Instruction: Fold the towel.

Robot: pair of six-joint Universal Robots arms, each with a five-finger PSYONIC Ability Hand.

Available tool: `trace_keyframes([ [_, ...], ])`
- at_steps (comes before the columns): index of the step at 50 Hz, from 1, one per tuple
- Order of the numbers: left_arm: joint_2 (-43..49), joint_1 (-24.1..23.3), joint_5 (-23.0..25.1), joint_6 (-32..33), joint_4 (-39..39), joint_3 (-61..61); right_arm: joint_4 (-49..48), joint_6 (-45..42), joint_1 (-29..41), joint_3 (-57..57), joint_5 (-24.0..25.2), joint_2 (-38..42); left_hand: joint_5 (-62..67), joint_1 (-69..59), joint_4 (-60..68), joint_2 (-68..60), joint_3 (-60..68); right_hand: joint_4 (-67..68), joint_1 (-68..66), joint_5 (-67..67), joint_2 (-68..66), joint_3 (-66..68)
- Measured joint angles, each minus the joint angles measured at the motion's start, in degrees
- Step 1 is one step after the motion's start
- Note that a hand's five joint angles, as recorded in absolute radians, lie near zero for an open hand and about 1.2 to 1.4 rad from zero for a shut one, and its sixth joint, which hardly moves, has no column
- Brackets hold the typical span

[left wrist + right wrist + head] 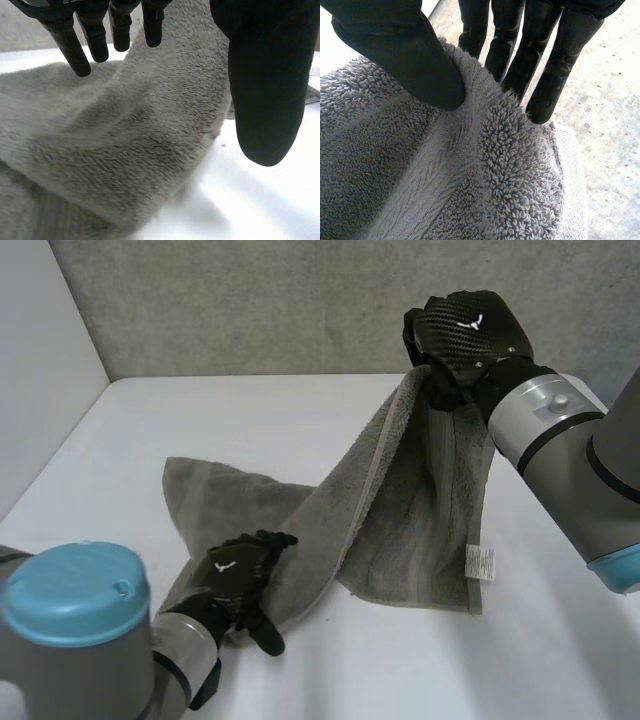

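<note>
A grey towel (pixel 400 510) lies partly on the white table (pixel 300 410). One corner is lifted high at the back right, and the rest hangs down from it. My right hand (pixel 465 335) is shut on that raised corner. Thumb (pixel 405 50) and fingers (pixel 555 65) pinch the towel's edge (pixel 485 150) between them. My left hand (pixel 235 575) is moving open at the towel's near left part, fingers straight. In the left wrist view its fingers (pixel 80 45) and thumb (pixel 267 90) are spread above the towel (pixel 125 150). A white label (pixel 481 564) hangs at the towel's lower right corner.
A grey wall (pixel 300 300) stands behind the table and a white panel (pixel 40 360) on the left. Bare table shows in front of the towel and to its right.
</note>
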State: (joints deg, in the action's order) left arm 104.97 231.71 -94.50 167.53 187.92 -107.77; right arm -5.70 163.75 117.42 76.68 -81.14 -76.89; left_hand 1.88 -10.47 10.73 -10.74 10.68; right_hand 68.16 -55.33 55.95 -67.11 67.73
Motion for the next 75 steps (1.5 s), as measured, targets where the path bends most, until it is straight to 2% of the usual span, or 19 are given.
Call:
trace_keyframes([
  [8, 6.77, -2.55, -2.93, -3.5, -0.97, 4.6, 0.51, 0.26, 0.84, 0.0, -1.06, -0.57, 0.0, 0.0, 0.06, -0.13, 0.21, 0.0, 0.0, 0.0, 0.0, 0.0],
  [20, 13.98, -4.74, -10.22, -3.72, -0.35, 8.79, 2.71, 0.96, 1.36, 0.48, -1.35, -2.82, 1.9, -3.64, 3.05, -2.96, 3.05, 0.0, 0.0, 0.0, 0.0, 0.0],
  [22, 15.16, -4.99, -11.5, -3.5, 0.34, 9.58, 3.12, 1.07, 1.31, 0.45, -1.44, -3.43, 5.69, -7.7, 6.86, -7.36, 6.82, 0.0, 0.0, 0.0, 0.0, 0.0],
  [25, 16.12, -5.1, -12.88, -3.3, 1.43, 10.19, 3.27, 1.09, 1.15, 0.38, -1.69, -3.83, 18.76, -20.01, 20.08, -21.31, 20.05, 0.0, 0.0, 0.0, 0.0, 0.12],
  [26, 16.49, -5.09, -13.8, -3.16, 2.25, 10.46, 3.3, 1.07, 1.01, 0.32, -1.87, -4.0, 30.18, -29.98, 31.39, -31.46, 31.17, 0.0, 0.0, 0.01, 0.0, 0.33],
  [30, 16.81, -4.84, -17.06, -2.09, 5.47, 10.68, 3.18, 1.0, 0.5, 0.06, -2.68, -4.31, 51.37, -53.02, 52.42, -52.48, 52.31, 0.0, -0.49, 0.01, 0.0, 0.47],
  [34, 15.66, -4.09, -18.16, -0.38, 6.97, 10.23, 3.11, 0.86, 0.26, -0.09, -2.96, -4.29, 55.26, -56.0, 56.57, -56.65, 56.52, 0.0, -0.5, 0.01, 0.0, 0.47],
  [38, 10.78, -0.71, -18.44, 4.06, 8.1, 8.09, 3.4, -0.23, 0.02, -0.23, -2.99, -3.99, 56.64, -57.03, 58.11, -58.2, 58.05, 0.0, -0.49, 0.01, 0.0, 0.47],
  [44, 2.06, 3.77, -16.71, 10.83, 7.54, 5.09, 5.76, -5.75, -0.56, 0.08, -2.75, -2.88, 57.25, -57.66, 58.72, -58.82, 58.66, 0.0, -0.49, 0.01, 0.0, 0.47],
  [50, -5.18, 5.91, -13.44, 17.56, 4.95, 3.69, 10.03, -14.04, -1.23, 0.77, -2.7, -1.84, 57.26, -57.66, 58.73, -58.9, 58.75, 0.0, -0.49, 0.04, 0.0, 0.47],
  [59, -12.4, 13.14, -2.41, 30.9, -8.58, 4.1, 22.95, -26.19, -2.64, 2.7, -2.0, 0.02, 57.26, -57.66, 58.76, -58.91, 58.79, 0.0, -0.49, 0.05, 0.0, 0.47],
  [60, -12.4, 13.14, -2.41, 30.9, -8.58, 4.1, 22.95, -26.19, -2.64, 2.7, -2.0, 0.02, 57.26, -57.66, 58.76, -58.91, 58.79, 0.0, -0.49, 0.05, 0.0, 0.47],
  [61, -12.13, 15.02, 0.43, 33.58, -12.02, 4.45, 25.56, -28.25, -3.01, 3.53, -1.85, 1.25, 57.26, -57.66, 58.77, -58.93, 58.87, 0.0, -0.49, 0.05, 0.0, 0.47],
  [66, -7.57, 17.97, 4.13, 38.07, -16.15, 6.15, 27.81, -30.84, -3.37, 4.27, -1.89, 5.61, 57.26, -57.66, 58.81, -58.97, 58.88, 0.0, -0.49, 0.06, 0.0, 0.47],
  [72, 2.67, 19.21, 5.05, 41.52, -15.67, 13.76, 24.8, -31.31, -3.34, -0.12, -2.41, 12.7, 57.26, -57.66, 58.83, -58.97, 58.93, 0.0, -0.49, 0.06, 0.0, 0.46],
  [75, 7.86, 19.19, 4.98, 42.23, -13.18, 21.18, 20.58, -30.84, -3.25, -5.75, -3.02, 16.16, 57.26, -57.66, 58.88, -58.97, 58.93, 0.0, -0.49, 0.08, 0.0, 0.47],
])
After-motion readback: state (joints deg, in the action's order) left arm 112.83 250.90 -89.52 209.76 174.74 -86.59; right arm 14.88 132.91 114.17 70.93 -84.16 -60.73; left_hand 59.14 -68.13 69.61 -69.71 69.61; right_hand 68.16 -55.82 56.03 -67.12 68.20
